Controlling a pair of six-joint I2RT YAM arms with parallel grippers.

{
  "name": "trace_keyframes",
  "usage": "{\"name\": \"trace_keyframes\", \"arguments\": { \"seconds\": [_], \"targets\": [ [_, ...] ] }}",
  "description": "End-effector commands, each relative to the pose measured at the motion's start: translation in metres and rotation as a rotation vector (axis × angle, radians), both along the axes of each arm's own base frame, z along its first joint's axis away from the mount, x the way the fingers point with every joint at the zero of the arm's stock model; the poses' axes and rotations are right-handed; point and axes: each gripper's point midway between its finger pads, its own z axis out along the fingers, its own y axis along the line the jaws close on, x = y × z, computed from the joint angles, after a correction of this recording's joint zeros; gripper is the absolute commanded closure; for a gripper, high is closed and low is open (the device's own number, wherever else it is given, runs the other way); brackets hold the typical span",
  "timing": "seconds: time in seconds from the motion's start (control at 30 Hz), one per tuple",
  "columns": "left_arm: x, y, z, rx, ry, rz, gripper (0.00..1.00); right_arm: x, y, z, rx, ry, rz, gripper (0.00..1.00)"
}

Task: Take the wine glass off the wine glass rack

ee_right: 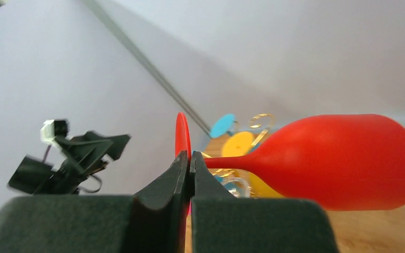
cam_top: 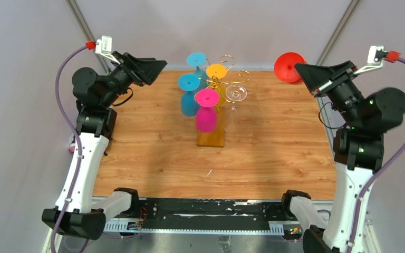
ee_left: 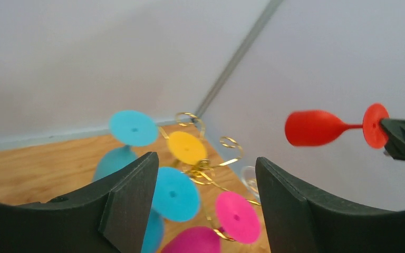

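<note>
Our right fingers point(ee_right: 173, 182) clamp only the thin foot of the red plastic wine glass point(ee_right: 343, 163), which may swivel loose, while our left fingers point(ee_left: 132, 190) stand open and empty facing the gold wire rack point(cam_top: 211, 138).

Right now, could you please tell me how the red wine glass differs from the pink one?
The red wine glass lies sideways in the air, gripped by its foot in the right end effector; the pink wine glass hangs upside down on the wine glass rack. Both are opaque, stemmed glasses.
</note>
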Motion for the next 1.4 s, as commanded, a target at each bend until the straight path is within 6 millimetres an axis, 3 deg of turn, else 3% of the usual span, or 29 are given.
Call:
{"name": "trace_keyframes", "arguments": {
  "seconds": [0.0,0.1,0.17,0.4,0.5,0.57,0.7,0.97,1.23,1.37],
  "targets": [
    [-0.04,-0.041,0.02,0.118,-0.148,-0.202,0.28,-0.049,0.032,0.043,0.038,-0.151,0.214,1.0],
    [-0.058,-0.052,0.032,0.104,-0.266,-0.287,0.27,-0.072,0.047,0.069,0.107,-0.245,0.369,1.0],
    [-0.066,-0.058,0.03,0.099,-0.317,-0.345,0.25,-0.083,0.054,0.08,0.139,-0.282,0.454,1.0],
    [-0.087,-0.077,0.032,-0.052,-0.454,-0.641,0.19,-0.105,0.069,0.095,0.226,-0.369,0.652,1.0],
    [-0.091,-0.076,0.037,-0.176,-0.487,-0.796,0.18,-0.113,0.077,0.098,0.299,-0.418,0.772,1.0],
    [-0.076,-0.08,0.034,-0.202,-0.449,-0.821,0.18,-0.121,0.084,0.098,0.353,-0.443,0.87,1.0],
    [-0.065,-0.081,0.031,-0.212,-0.454,-0.8,0.17,-0.12,0.099,0.092,0.406,-0.465,0.979,1.0],
    [-0.078,-0.077,0.039,-0.233,-0.469,-0.796,0.17,-0.092,0.141,0.075,0.445,-0.4,1.089,1.0],
    [-0.09,-0.076,0.036,-0.224,-0.466,-0.8,0.17,-0.089,0.167,0.073,0.485,-0.403,1.171,1.0],
    [-0.09,-0.076,0.031,-0.218,-0.452,-0.802,0.17,-0.091,0.167,0.073,0.485,-0.412,1.171,1.0]
  ]
}}
